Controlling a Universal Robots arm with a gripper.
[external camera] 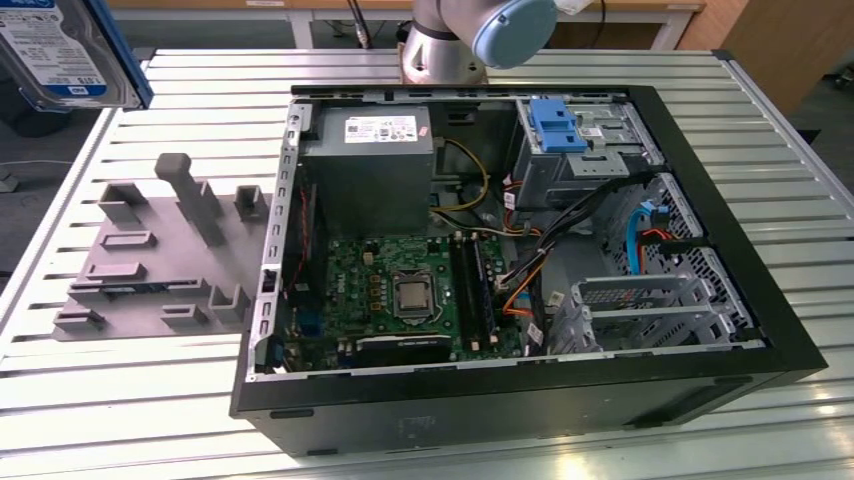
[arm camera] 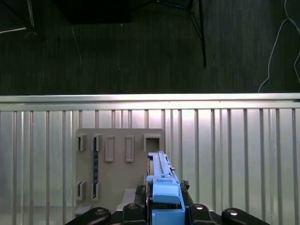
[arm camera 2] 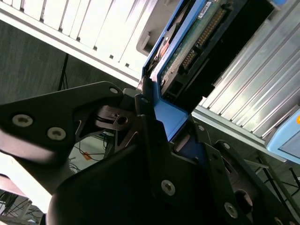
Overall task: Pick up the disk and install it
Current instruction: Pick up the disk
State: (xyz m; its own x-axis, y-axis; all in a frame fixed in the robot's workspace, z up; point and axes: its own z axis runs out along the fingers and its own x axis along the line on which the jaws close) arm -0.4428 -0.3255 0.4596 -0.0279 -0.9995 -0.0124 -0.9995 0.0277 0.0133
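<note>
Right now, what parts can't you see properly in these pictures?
1. The disk, exterior view: cut off at the exterior view's upper left corner.
2. Its label, first wrist view: hidden, because the disk sits edge-on in the gripper.
3. Computer case floor, exterior view: partly covered by black cables.

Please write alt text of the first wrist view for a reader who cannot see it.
The pincer grips the blue-framed disk edge-on. Behind it, a grey slotted plate lies on a slatted metal table, with dark floor beyond.
</note>
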